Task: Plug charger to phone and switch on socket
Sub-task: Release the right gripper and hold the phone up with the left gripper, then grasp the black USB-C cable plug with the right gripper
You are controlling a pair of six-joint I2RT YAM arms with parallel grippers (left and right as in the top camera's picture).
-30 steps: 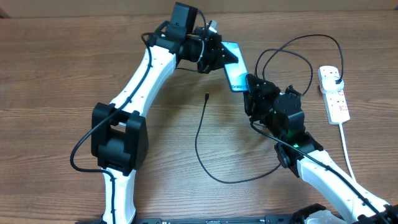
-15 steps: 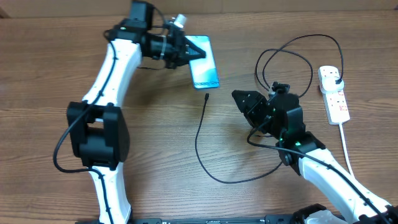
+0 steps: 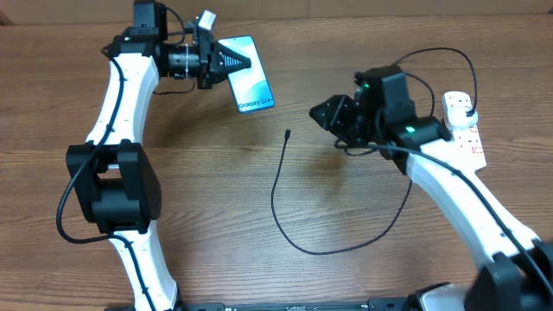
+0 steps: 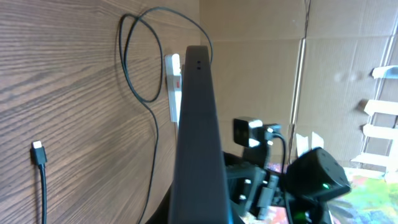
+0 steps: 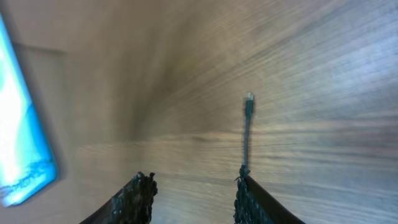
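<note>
My left gripper [image 3: 238, 62] is shut on the phone [image 3: 251, 84], whose lit light-blue screen shows at the table's back centre-left. In the left wrist view the phone [image 4: 199, 137] stands edge-on, filling the middle. The charger cable [image 3: 281, 203] lies loose on the table, its connector tip [image 3: 287, 133] just below the phone. The tip also shows in the left wrist view [image 4: 38, 151] and the right wrist view [image 5: 249, 99]. My right gripper [image 3: 321, 112] is open and empty, to the right of the tip. The socket [image 3: 464, 130] lies at the far right with the black plug in it.
The socket's thick white cord [image 3: 484, 212] runs down the right side toward the front edge. The cable loops [image 3: 406, 78] behind my right arm. Cardboard walls [image 4: 323, 81] stand beyond the table's edge.
My left arm has carried the phone to the left and toward the back, away from the connector tip. My right gripper has let go of the phone and moved slightly to the left.
</note>
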